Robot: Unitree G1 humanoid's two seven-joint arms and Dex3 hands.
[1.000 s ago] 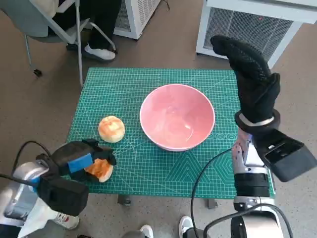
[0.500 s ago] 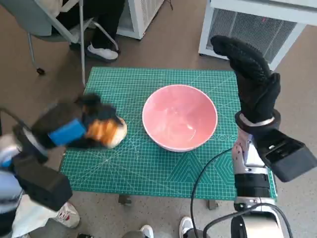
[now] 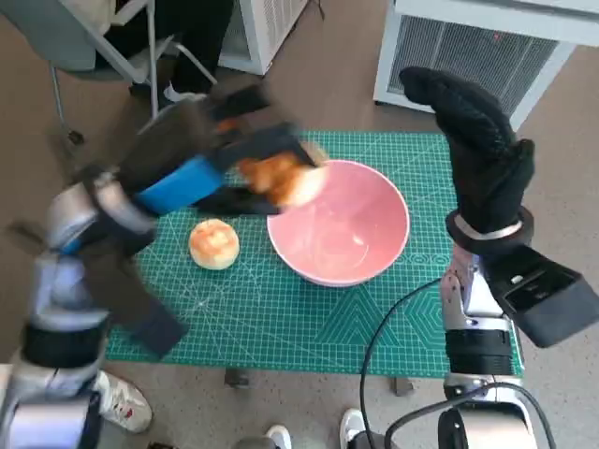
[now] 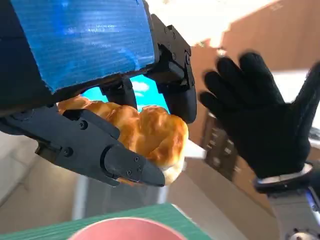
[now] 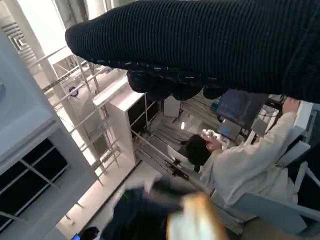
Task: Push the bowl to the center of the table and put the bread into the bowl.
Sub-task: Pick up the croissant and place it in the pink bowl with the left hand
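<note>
The left hand [image 3: 201, 159] grips a bread roll [image 3: 281, 178] above the pink bowl's [image 3: 339, 223] rim. The right hand [image 3: 477, 154] is raised, released, fingers apart. A second roll [image 3: 213, 243] lies on the bench [image 3: 281, 318].

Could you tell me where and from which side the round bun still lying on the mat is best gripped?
Judging by its low domed shape, grip the bun across its sides from straight above; it lies flat on the mat, apart from the bowl.

Green cutting mat [image 3: 281, 309] covering the table, white slatted cabinet [image 3: 487, 51] at 1 o'clock, grey chair [image 3: 84, 42] at 11 o'clock, seated person in a pale jacket [image 5: 240, 165] in the right wrist view
</note>
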